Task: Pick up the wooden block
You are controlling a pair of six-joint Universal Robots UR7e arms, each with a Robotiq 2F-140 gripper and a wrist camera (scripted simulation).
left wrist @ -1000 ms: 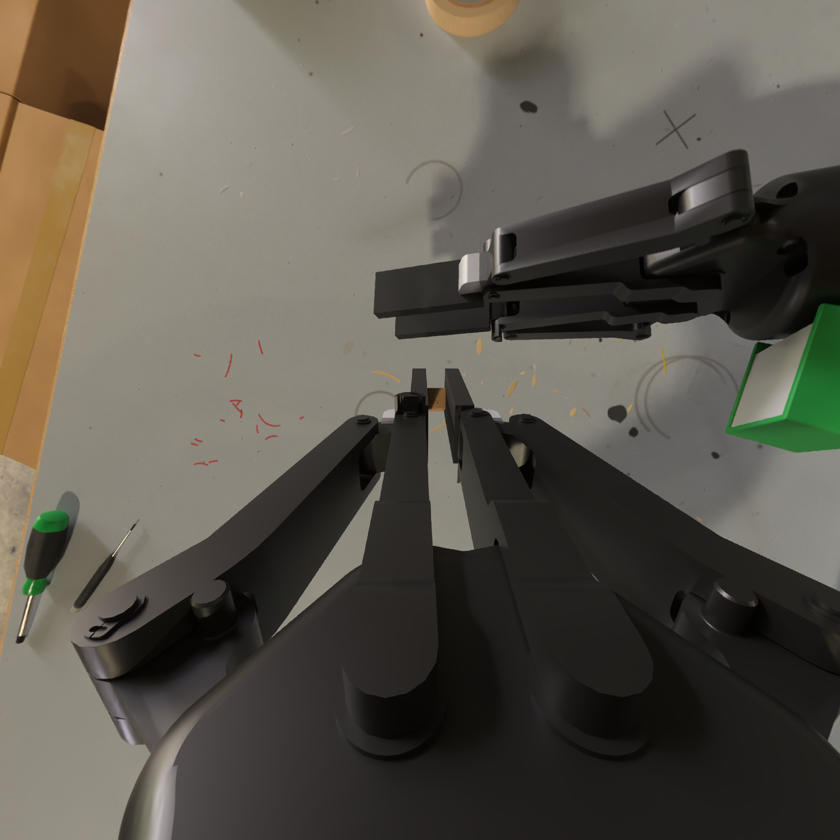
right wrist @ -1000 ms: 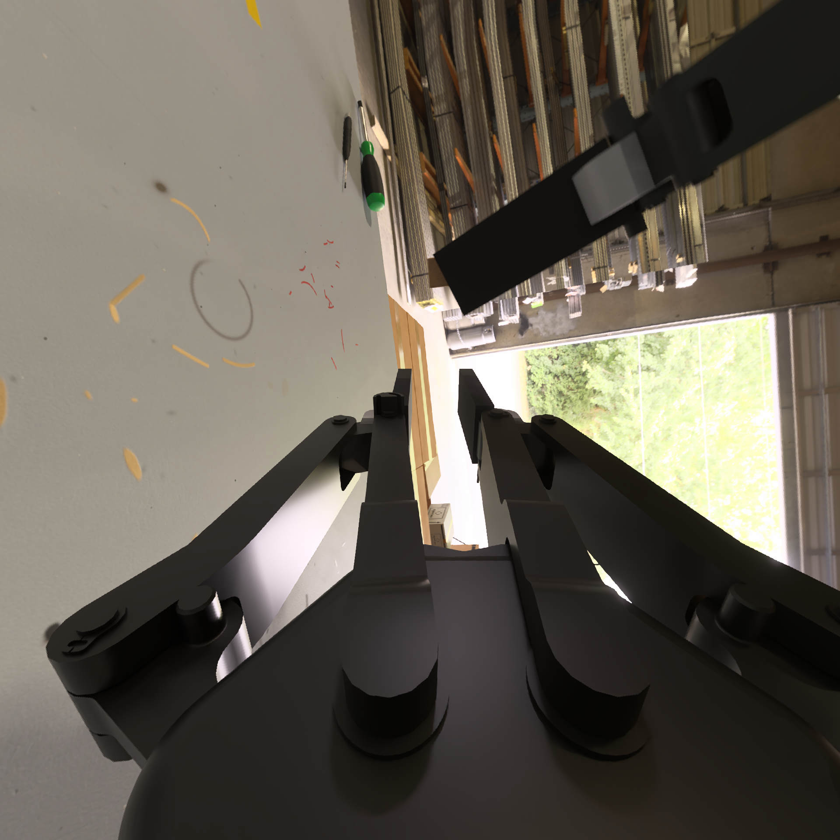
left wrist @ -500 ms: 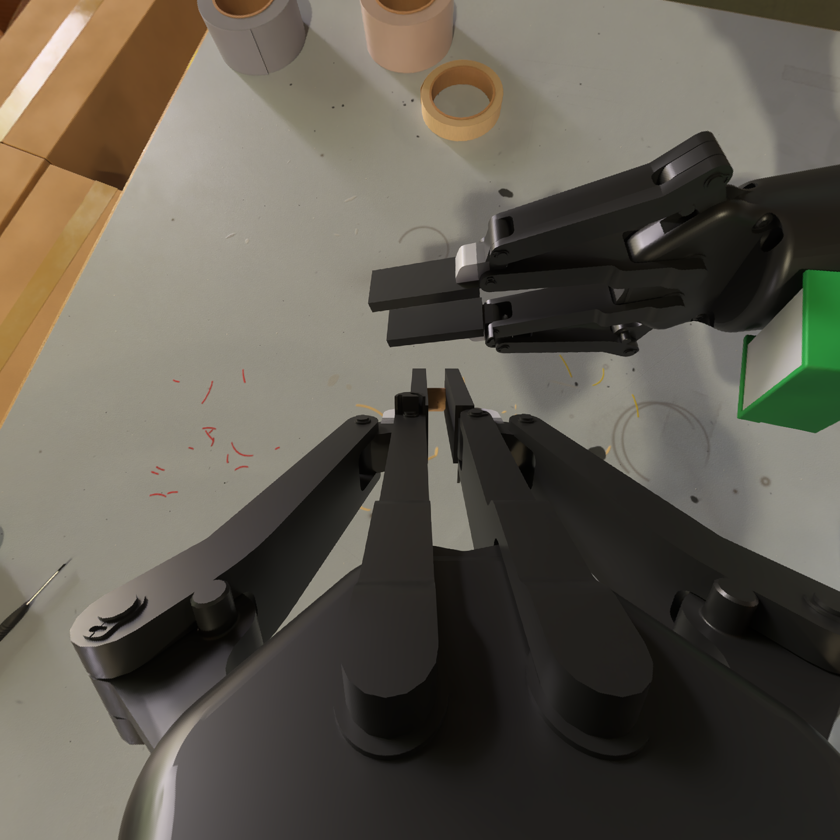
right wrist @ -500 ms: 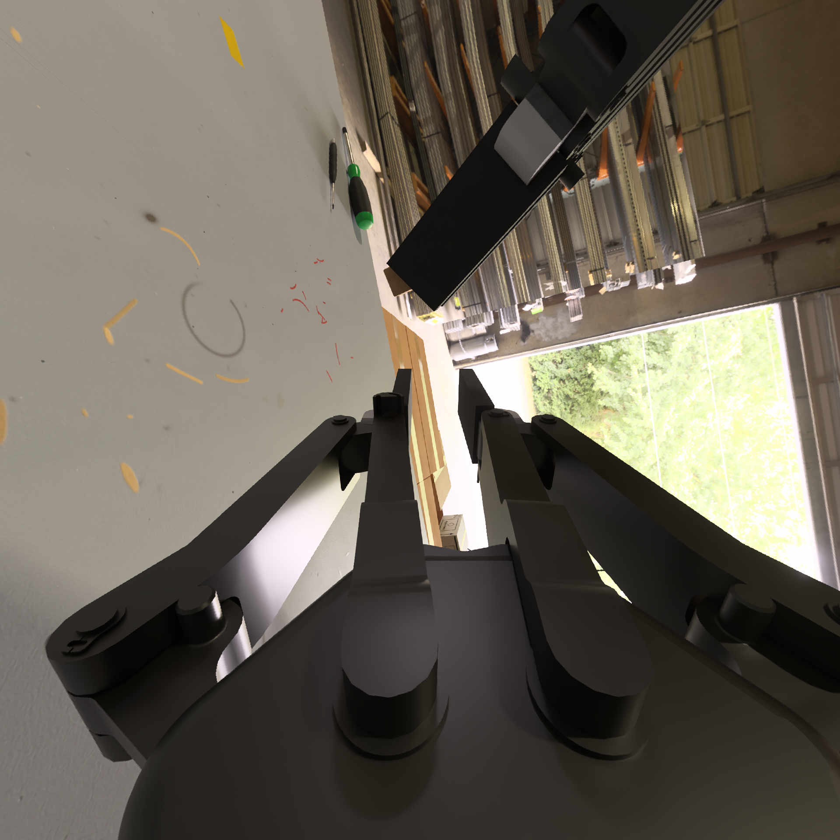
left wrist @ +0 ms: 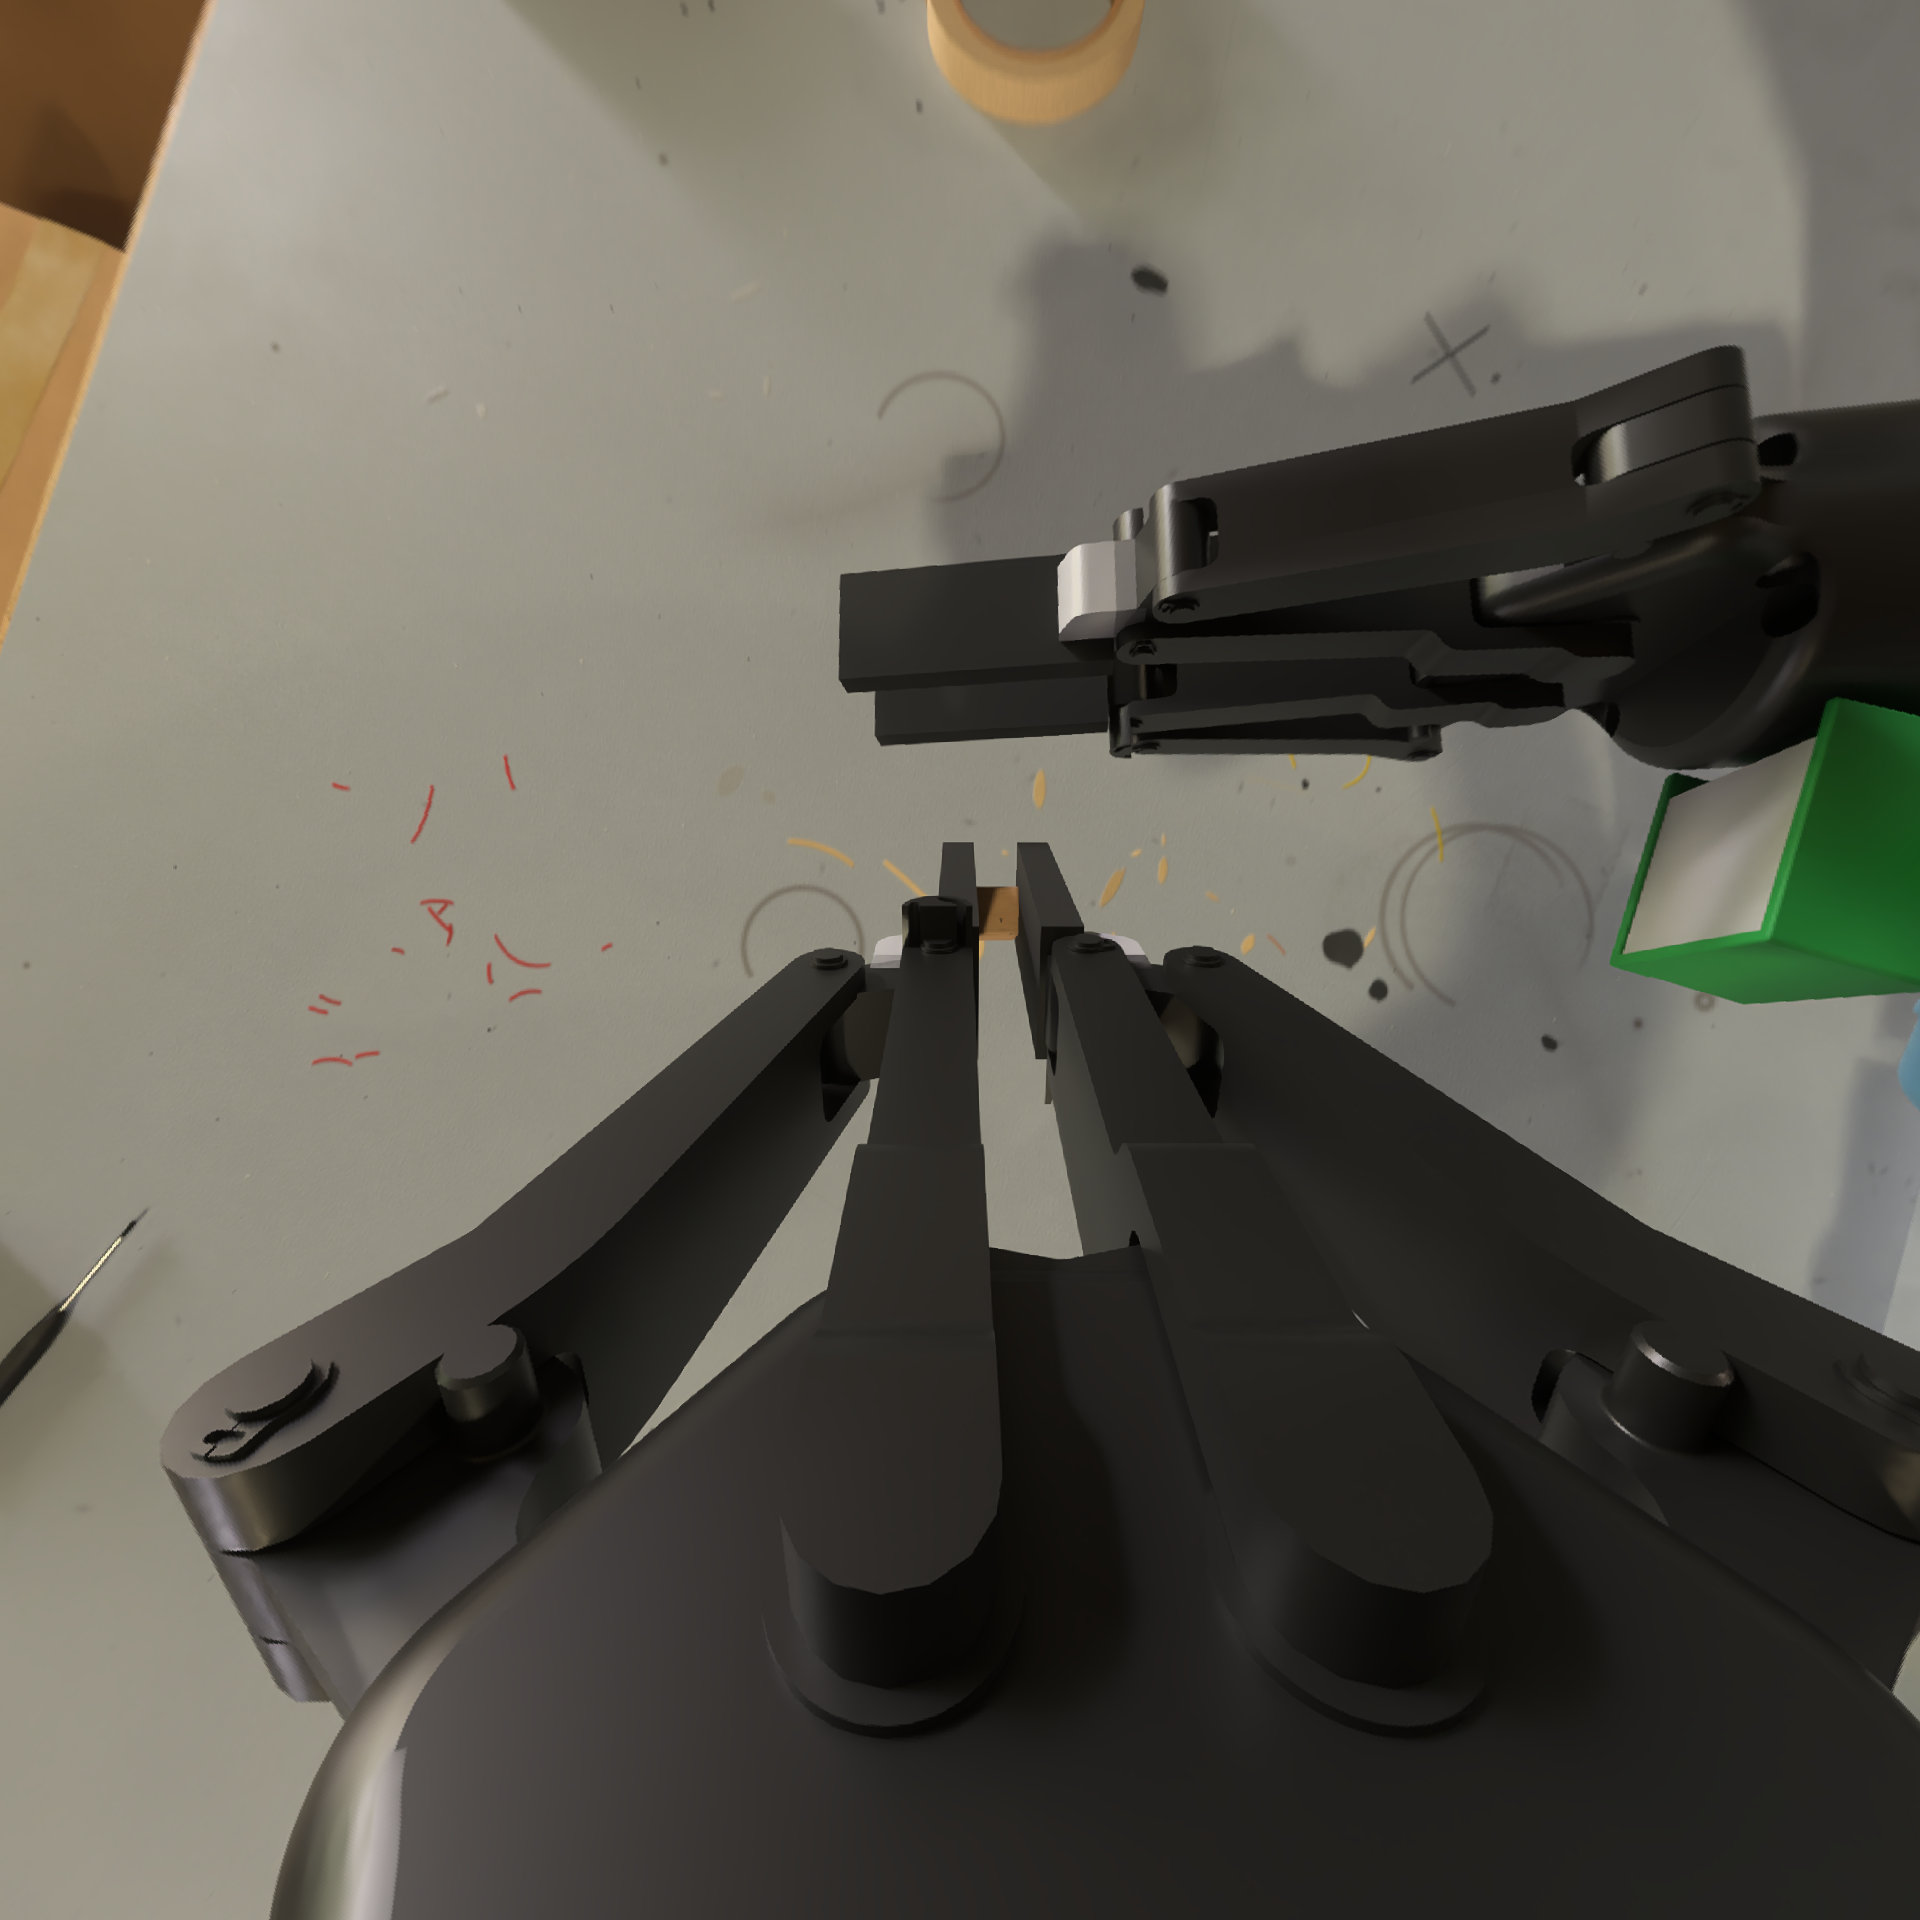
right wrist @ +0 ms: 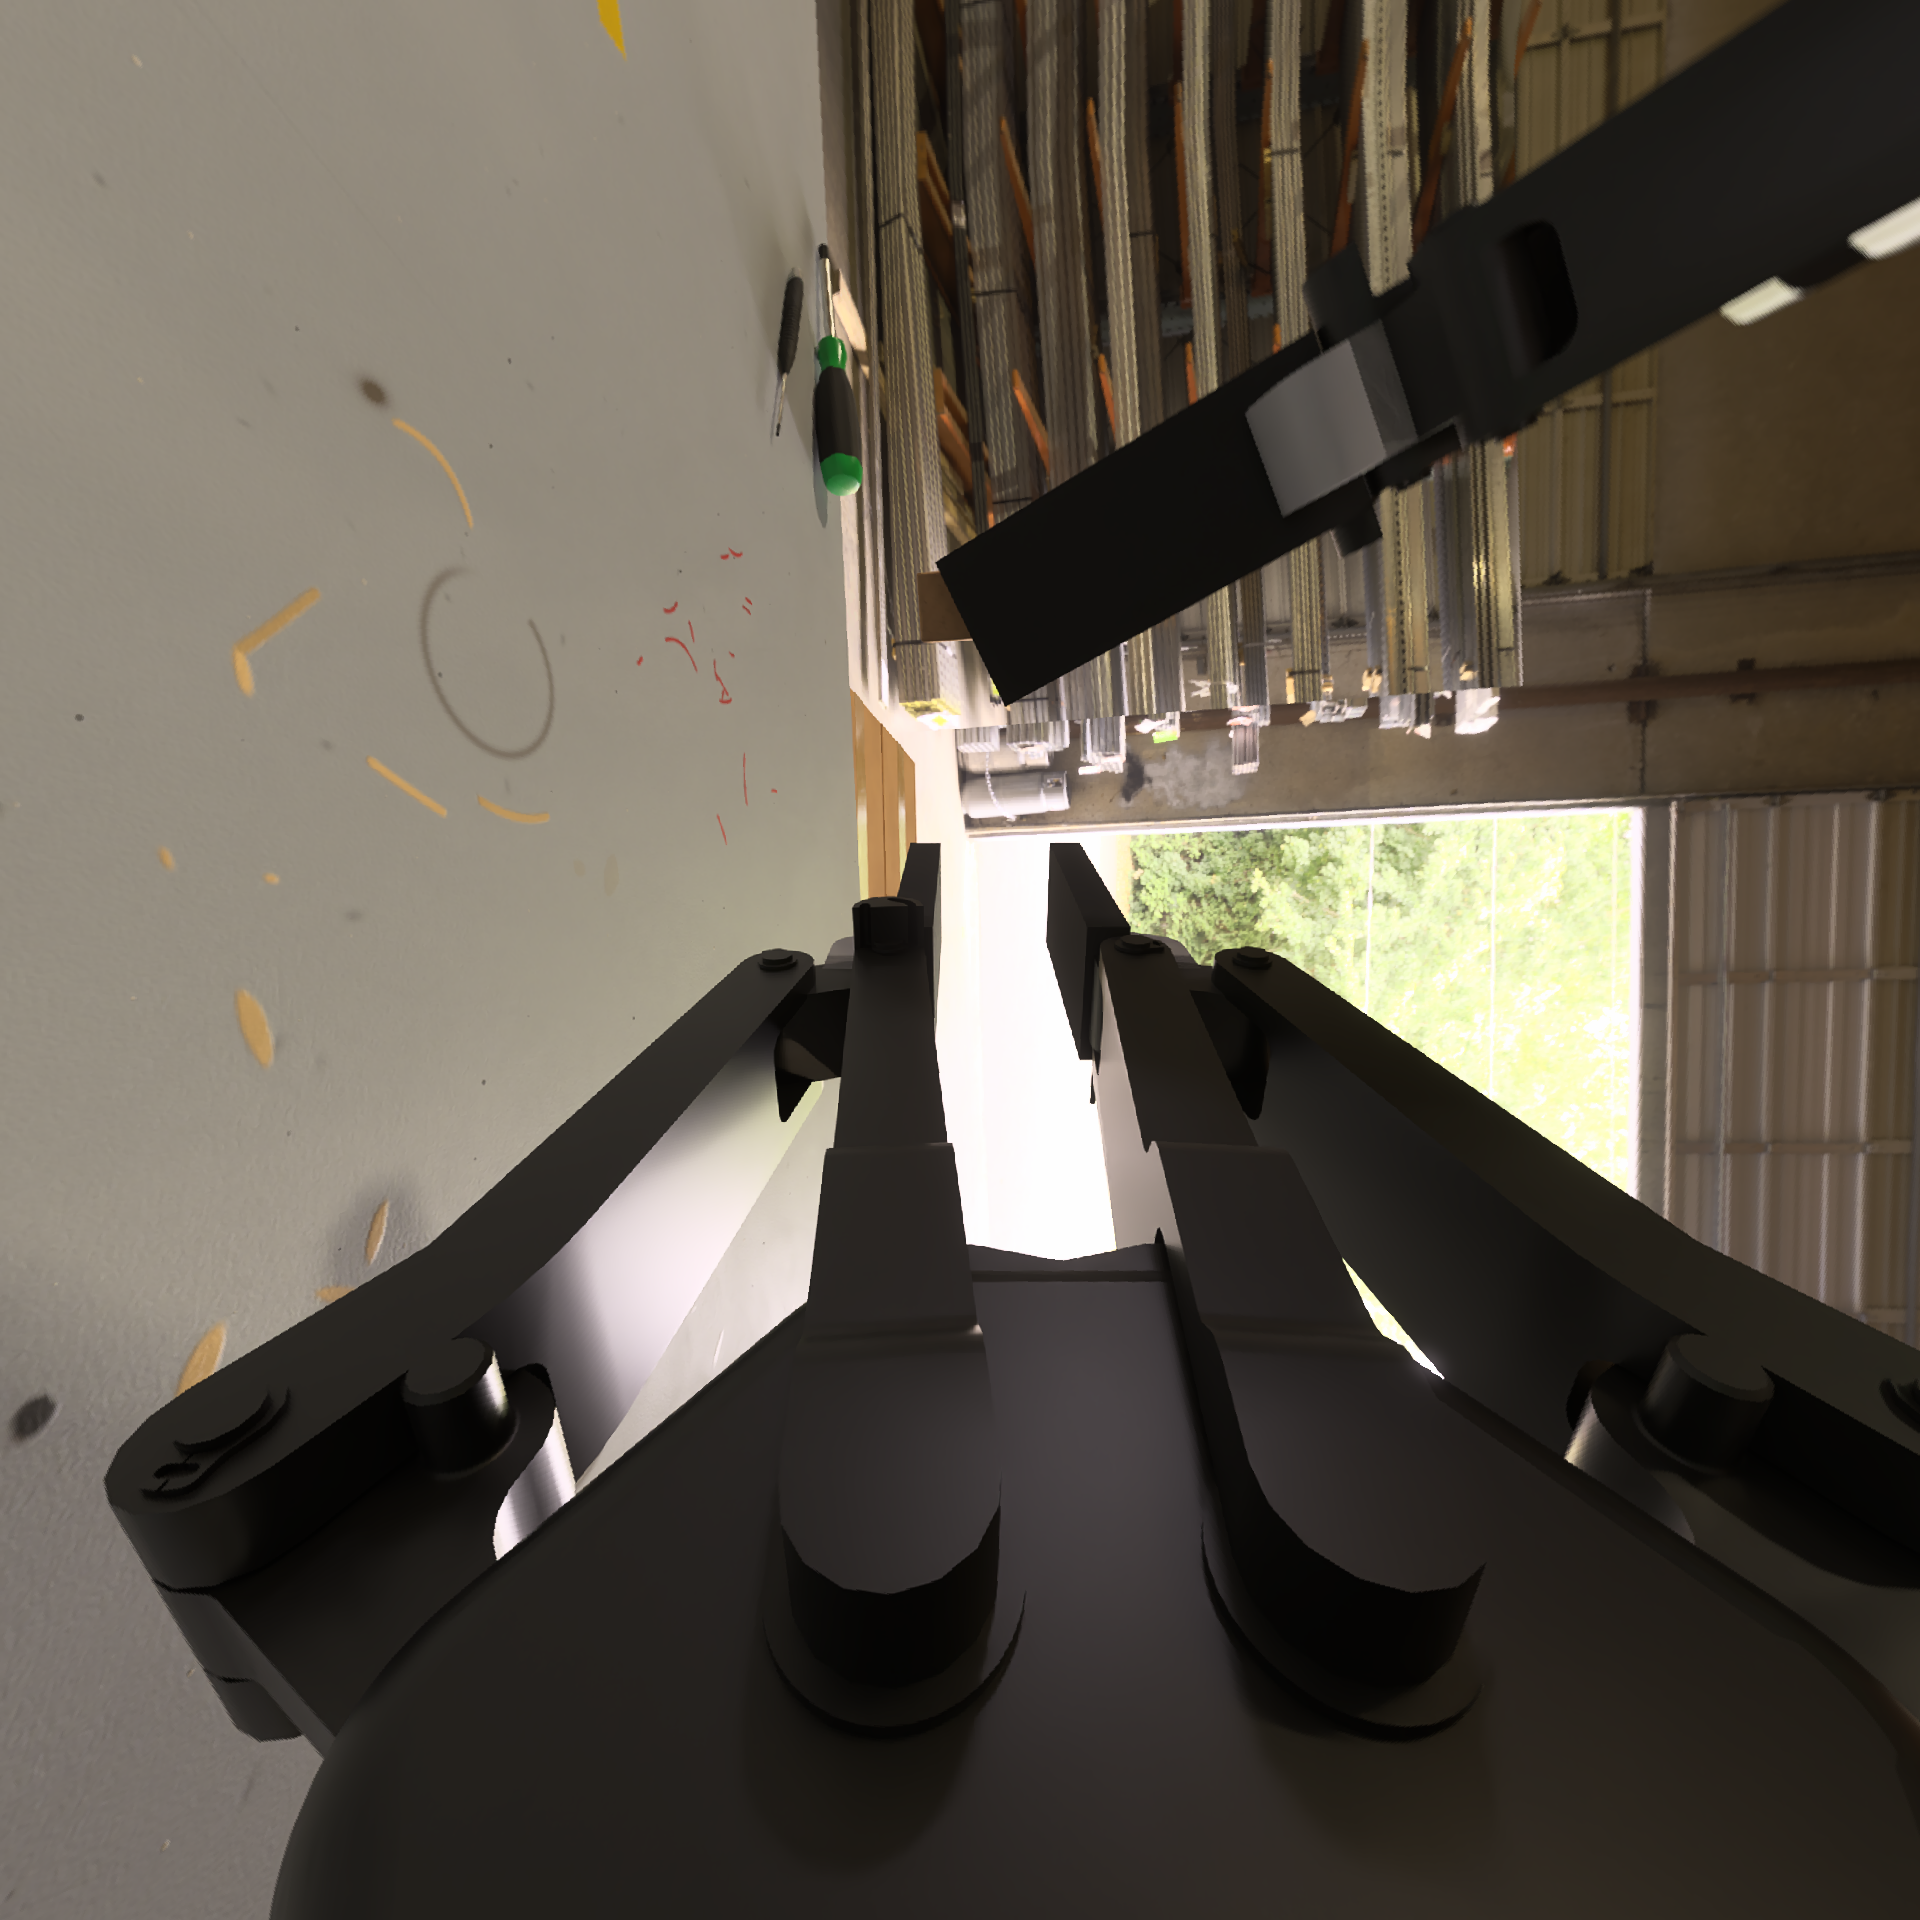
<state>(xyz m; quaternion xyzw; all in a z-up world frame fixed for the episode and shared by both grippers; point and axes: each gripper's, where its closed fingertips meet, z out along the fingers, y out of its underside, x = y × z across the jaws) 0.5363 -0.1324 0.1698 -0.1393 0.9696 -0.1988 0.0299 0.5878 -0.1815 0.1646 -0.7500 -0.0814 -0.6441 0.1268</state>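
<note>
The wooden block (left wrist: pixel 1000 914) is a small tan piece clamped between the fingers of my left gripper (left wrist: pixel 997 862), held above the grey table (left wrist: pixel 520 520). Most of the block is hidden by the fingers. My right gripper (left wrist: pixel 862 665) lies sideways just beyond and to the right of the left one, its two fingers close together and empty. In the right wrist view the right gripper (right wrist: pixel 992 862) shows a narrow gap with nothing in it, and a finger of the left gripper (right wrist: pixel 1101 582) crosses the upper right.
A green and white box (left wrist: pixel 1787 894) sits at the right, under the right gripper's wrist. A tan tape roll (left wrist: pixel 1029 62) stands at the far edge. Cardboard boxes (left wrist: pixel 52 260) lie left. A thin tool (left wrist: pixel 62 1309) and a green-handled screwdriver (right wrist: pixel 836 416) lie by the table's left edge.
Half a second ago the left wrist view took in more of the far table; now it is back near its earlier framing. The block stays clamped. The right gripper's fingers have not changed.
</note>
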